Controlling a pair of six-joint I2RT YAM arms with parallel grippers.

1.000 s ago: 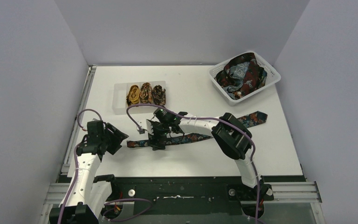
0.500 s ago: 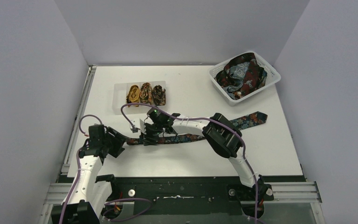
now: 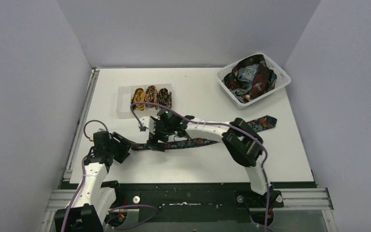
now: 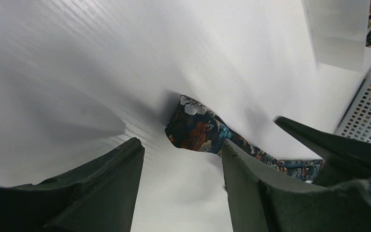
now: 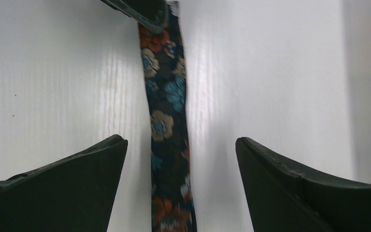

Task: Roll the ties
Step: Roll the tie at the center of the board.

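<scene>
Logged white table [image 3: 203, 92] as work surface. Found lattice basket [image 3: 265, 95] at far right corner, heaped with loose ties [image 3: 251, 77]. Noted dark floral tie [image 3: 198, 142] lying flat across table centre, wide end toward basket, narrow end toward left arm. Counted three rolled ties [image 3: 150, 96] side by side in clear tray [image 3: 124, 104]. Saw right gripper [image 5: 179, 142] spread wide, straddling it, fingers clear of fabric. Saw left gripper [image 4: 181, 144] parted, empty, just short of narrow end.

No readable text, labels, brand names, numbers or signs appear on anything in any of the three views.
</scene>
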